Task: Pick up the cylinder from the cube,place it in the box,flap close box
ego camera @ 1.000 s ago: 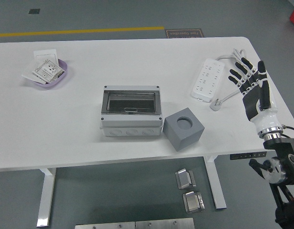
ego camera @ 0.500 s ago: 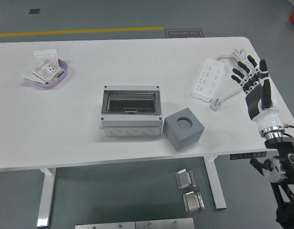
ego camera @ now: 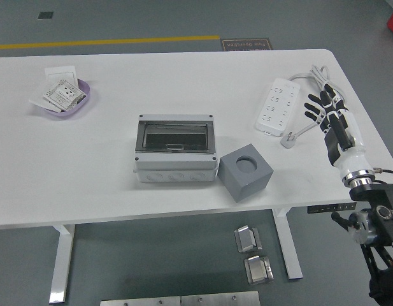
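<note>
A grey cube (ego camera: 245, 172) with a round hole in its top sits on the white table (ego camera: 107, 166), just right of a grey box (ego camera: 176, 151) whose clear flap lies shut over it. No cylinder shows on the cube or through the flap. My right hand (ego camera: 328, 111) hovers over the table's right edge, well right of the cube, its fingers spread and empty. My left arm is out of view.
A white power strip (ego camera: 278, 105) with its cord and plug (ego camera: 290, 139) lies just left of my right hand. A purple bowl (ego camera: 65, 97) with cards in it stands at the far left. Metal parts lie on the floor below the table.
My right hand has turned at the wrist and tilted, and its fingers have shifted a little; the forearm has moved slightly down. The box, the cube and the rest have not moved.
</note>
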